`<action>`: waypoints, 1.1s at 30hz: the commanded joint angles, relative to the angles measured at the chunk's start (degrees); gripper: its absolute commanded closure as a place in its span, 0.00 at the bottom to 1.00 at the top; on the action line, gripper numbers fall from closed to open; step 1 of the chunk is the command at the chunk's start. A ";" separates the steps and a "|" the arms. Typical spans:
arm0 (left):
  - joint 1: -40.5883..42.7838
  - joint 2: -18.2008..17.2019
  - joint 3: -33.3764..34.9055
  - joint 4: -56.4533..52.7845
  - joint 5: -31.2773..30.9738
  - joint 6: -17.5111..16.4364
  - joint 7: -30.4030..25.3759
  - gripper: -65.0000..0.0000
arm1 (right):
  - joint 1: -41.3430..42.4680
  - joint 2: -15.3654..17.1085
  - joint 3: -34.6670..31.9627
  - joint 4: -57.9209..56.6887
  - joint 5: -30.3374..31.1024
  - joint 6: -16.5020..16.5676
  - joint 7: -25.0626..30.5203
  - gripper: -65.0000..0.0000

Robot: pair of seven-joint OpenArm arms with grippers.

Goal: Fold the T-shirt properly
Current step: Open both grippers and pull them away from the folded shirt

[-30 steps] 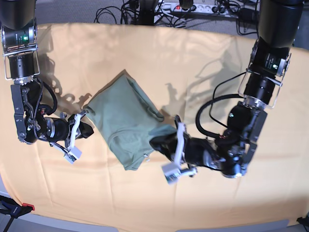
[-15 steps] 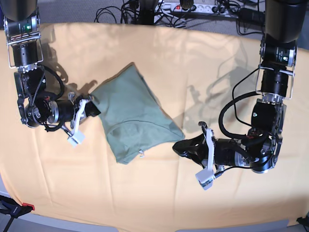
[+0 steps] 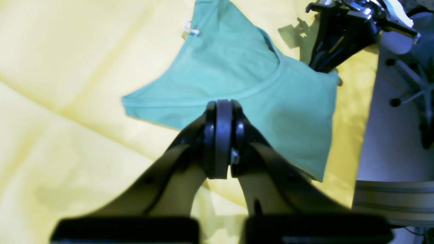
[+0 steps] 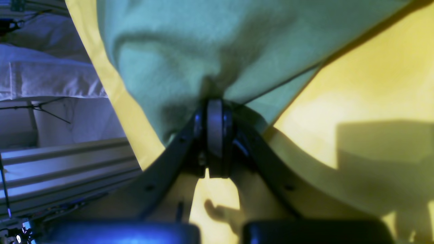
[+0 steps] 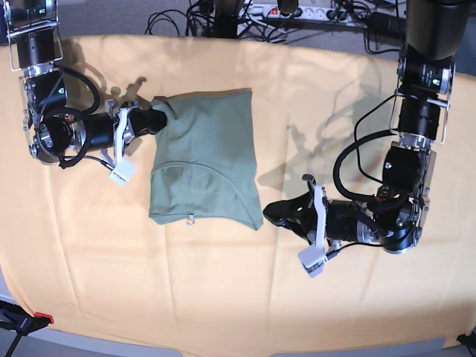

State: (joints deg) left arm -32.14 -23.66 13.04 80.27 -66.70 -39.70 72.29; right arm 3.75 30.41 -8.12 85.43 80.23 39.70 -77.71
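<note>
The sage-green T-shirt (image 5: 204, 156) lies folded on the yellow-orange cloth, left of the middle, with a small white tag (image 5: 191, 219) at its near edge. My right gripper (image 5: 155, 117) is shut on the shirt's far left corner; in the right wrist view the fabric (image 4: 190, 44) bunches between the closed fingertips of the right gripper (image 4: 214, 105). My left gripper (image 5: 270, 212) is shut and empty, just right of the shirt's near right corner and apart from it. In the left wrist view the left gripper (image 3: 222, 108) points at the shirt (image 3: 237, 78).
The yellow-orange table cloth (image 5: 320, 104) covers the whole table. Cables and a power strip (image 5: 297, 11) lie beyond the back edge. A red clamp (image 5: 41, 319) sits at the near left corner. A metal frame rail (image 4: 67, 162) runs past the table edge.
My left gripper moved away from the shirt's corner and drew back to the right. My right gripper pulled its corner toward the back and slightly right, swinging the shirt round and spreading it flatter.
</note>
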 commanded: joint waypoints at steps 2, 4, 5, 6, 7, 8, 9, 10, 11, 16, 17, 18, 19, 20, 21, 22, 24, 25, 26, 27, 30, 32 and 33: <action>-1.33 -0.33 -0.63 0.83 -1.29 -0.30 -1.05 1.00 | 0.66 0.87 2.86 1.44 1.42 0.30 -0.02 1.00; -1.16 -0.33 -0.63 0.83 -1.36 -0.30 -1.05 1.00 | 0.87 0.85 6.12 1.66 1.51 0.30 0.07 1.00; -1.07 -0.35 -0.66 0.83 -1.38 -0.30 -1.05 1.00 | 0.96 0.87 8.11 1.75 2.32 0.30 0.02 1.00; -1.07 -0.39 -0.74 0.83 -1.40 -0.30 -1.05 1.00 | 1.03 0.85 10.32 1.75 3.04 0.30 0.02 1.00; -1.07 -0.46 -0.74 0.83 -1.81 -0.30 -1.07 1.00 | 1.01 0.85 12.63 1.75 3.85 0.30 0.02 1.00; -1.07 -0.48 -0.74 0.83 -2.56 -0.30 -1.05 1.00 | 0.98 0.85 14.95 1.75 4.35 0.30 0.02 1.00; -1.07 -0.48 -0.76 0.83 -3.61 -0.30 -0.98 1.00 | 0.98 0.85 17.16 1.75 4.77 0.30 -0.04 1.00; -1.05 -0.46 -0.79 0.83 -4.83 -0.30 -0.57 1.00 | 0.94 0.85 19.26 1.75 4.77 0.30 -0.28 1.00; -1.03 -0.46 -0.81 0.83 -6.67 -0.30 0.46 1.00 | 0.96 0.83 21.24 1.75 4.77 0.30 -1.01 1.00; 0.46 -0.50 -0.87 0.85 -18.30 -0.30 6.97 1.00 | 0.46 0.55 29.62 2.01 4.77 0.30 -2.29 1.00; 1.03 -0.48 -1.18 0.94 -18.30 -0.30 7.71 1.00 | 0.11 0.55 30.97 2.03 4.77 0.30 -2.29 1.00; 1.70 -0.46 -1.73 1.16 -18.30 -0.30 7.71 1.00 | -0.39 0.55 32.28 2.08 4.77 0.30 -2.29 1.00; 2.27 -0.48 -2.40 1.60 -18.30 -0.30 7.71 1.00 | -0.83 0.55 33.51 2.32 4.77 0.30 -2.29 1.00; 2.91 -0.50 -3.26 2.08 -18.30 -0.30 7.71 1.00 | -1.40 0.57 34.84 2.60 4.77 0.30 -2.29 1.00; 3.48 -0.48 -4.31 2.71 -18.30 -0.30 7.71 1.00 | -2.01 0.57 36.24 3.02 4.77 0.30 -2.29 1.00; 4.09 -0.61 -5.38 3.65 -18.30 -0.30 7.71 1.00 | -2.73 0.57 37.59 3.69 4.77 0.30 -2.29 1.00; 5.27 -1.68 -6.91 5.62 -18.30 -0.30 7.71 1.00 | -4.52 0.55 40.02 6.19 4.77 0.30 -2.29 1.00; 5.92 -2.51 -7.52 6.71 -18.30 -0.30 7.71 1.00 | -5.64 0.55 41.05 7.87 4.77 0.30 -2.29 1.00; 6.69 -3.37 -8.11 7.98 -18.30 -0.30 7.71 1.00 | -6.91 0.55 41.99 9.81 4.77 0.30 -2.29 1.00; 7.63 -4.31 -8.70 9.46 -18.30 -0.30 7.71 1.00 | -8.28 0.55 42.84 11.98 4.77 0.30 -2.29 1.00; 11.69 -8.26 -10.78 14.71 -18.30 0.39 7.71 1.00 | -13.03 0.52 45.42 19.04 4.77 0.30 -2.29 1.00; 15.32 -10.58 -12.81 18.88 -18.30 0.81 7.71 1.00 | -16.76 0.52 47.39 23.74 4.77 0.30 -2.29 1.00; 17.27 -11.78 -14.12 21.11 -18.30 0.79 7.71 1.00 | -18.69 0.52 48.54 25.88 4.77 0.30 -2.29 1.00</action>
State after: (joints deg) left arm -13.50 -34.81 -0.62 100.77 -83.57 -38.74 80.84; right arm -15.44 29.65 39.88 110.56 83.85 39.72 -80.97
